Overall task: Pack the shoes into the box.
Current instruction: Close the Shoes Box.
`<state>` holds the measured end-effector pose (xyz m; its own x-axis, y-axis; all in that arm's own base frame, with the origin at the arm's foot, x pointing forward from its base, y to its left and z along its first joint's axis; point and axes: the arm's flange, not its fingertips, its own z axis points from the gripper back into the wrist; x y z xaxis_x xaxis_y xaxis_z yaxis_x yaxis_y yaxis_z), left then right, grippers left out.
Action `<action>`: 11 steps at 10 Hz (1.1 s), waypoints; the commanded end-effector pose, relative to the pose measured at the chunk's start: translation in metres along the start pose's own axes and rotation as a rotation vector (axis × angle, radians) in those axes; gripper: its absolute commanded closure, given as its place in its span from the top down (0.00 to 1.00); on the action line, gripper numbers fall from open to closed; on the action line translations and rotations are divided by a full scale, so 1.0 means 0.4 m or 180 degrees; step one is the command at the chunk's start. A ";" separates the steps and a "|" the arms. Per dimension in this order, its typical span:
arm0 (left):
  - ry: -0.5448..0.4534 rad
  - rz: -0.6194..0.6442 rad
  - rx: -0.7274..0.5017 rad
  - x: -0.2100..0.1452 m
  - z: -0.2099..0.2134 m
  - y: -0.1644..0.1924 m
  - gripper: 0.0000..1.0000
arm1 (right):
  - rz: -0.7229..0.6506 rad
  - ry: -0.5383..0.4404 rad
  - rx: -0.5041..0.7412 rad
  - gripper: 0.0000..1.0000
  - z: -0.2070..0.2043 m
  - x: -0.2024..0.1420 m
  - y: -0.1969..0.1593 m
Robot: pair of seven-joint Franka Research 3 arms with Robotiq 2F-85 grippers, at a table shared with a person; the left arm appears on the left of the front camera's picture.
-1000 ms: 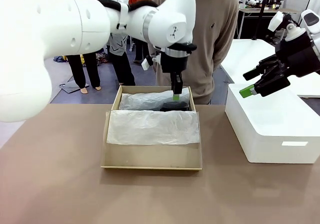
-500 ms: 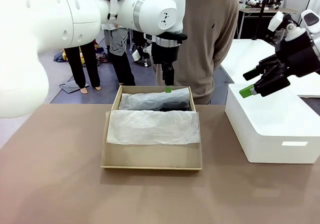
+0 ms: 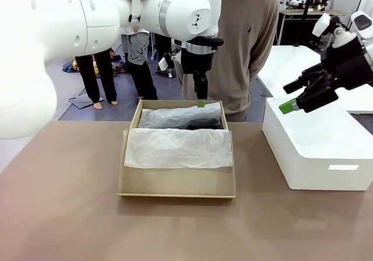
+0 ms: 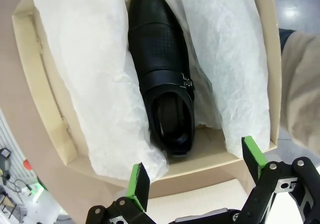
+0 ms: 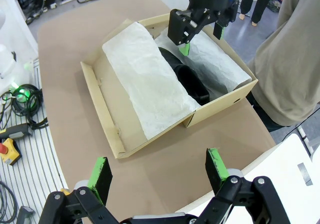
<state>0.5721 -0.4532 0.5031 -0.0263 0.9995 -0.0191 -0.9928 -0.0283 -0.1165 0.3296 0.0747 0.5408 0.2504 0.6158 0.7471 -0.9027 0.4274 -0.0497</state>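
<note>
I see the brown table point(image 3: 58, 214) bare to the left of the load and along its near edge, so there is free room on those sides. On the right the white block point(image 3: 315, 156) sits on the table, with only a strip of table between its left wall and the box. A person point(image 3: 245, 39) stands close against the far edge, just behind the box.

The box point(image 3: 175, 190) lies open mid-table, its long sides square to me. White tissue paper point(image 3: 178, 147) covers the near half and also bunches in the far half. In the left wrist view, one black shoe point(image 4: 162, 79) lies in the channel between two tissue folds. Its heel is near the box's end wall and its buckle strap faces up. I cannot tell where the second shoe is.

My left gripper point(image 4: 195, 166) hangs above the box at the shoe's heel end with its jaws spread wide and nothing between them, clear of the shoe. My right gripper point(image 3: 289, 96) hovers over the white block's left end, well apart from the box. It too is spread wide and empty.
</note>
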 end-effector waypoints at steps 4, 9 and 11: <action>-0.0038 0.0050 -0.0027 0.007 0.011 -0.001 1.00 | 0.0064 -0.0091 0.0053 1.00 -0.003 0.001 -0.009; 0.0122 -0.1410 -0.0323 0.140 0.103 -0.022 1.00 | 0.0064 -0.0091 0.0053 1.00 -0.003 0.001 -0.009; 0.0279 -0.2157 -0.0305 0.224 0.144 -0.041 1.00 | 0.0064 -0.0091 0.0053 1.00 -0.003 0.001 -0.009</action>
<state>0.5904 -0.3868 0.5665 0.5010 0.8645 0.0417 -0.8390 0.4969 -0.2218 0.3295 0.0747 0.5408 0.2503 0.6159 0.7470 -0.9027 0.4273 -0.0498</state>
